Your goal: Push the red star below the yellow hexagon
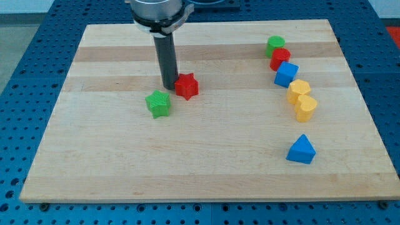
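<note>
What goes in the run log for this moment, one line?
my tip: touching red star on its view-left | green star: view-lower-left of tip | yellow hexagon: far view-right | push: not finished

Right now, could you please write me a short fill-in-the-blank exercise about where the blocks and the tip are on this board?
1. My tip stands just to the view's ____ of the red star.
2. The green star lies toward the view's bottom-left of the ____ star.
3. The block nearest the view's bottom edge is the ____ triangle.
4. The chain of blocks at the view's right starts at the top with a ____ block.

Missing words: left; red; blue; green
</note>
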You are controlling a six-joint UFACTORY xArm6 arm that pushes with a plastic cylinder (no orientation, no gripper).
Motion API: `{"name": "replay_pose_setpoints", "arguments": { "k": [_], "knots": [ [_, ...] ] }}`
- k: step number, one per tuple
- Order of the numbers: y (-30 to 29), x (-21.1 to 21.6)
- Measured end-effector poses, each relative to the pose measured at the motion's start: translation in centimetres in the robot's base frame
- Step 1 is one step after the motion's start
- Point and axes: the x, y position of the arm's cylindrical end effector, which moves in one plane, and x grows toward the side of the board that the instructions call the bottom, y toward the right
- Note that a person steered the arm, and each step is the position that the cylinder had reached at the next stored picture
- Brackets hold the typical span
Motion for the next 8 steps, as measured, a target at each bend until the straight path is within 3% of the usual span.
{"name": "replay_pose_setpoints", "arguments": {
  "k": [3, 6, 8],
  "knots": [
    [7.2, 0.0],
    [9.2, 6.7],
    [9.5, 8.7]
  ]
}}
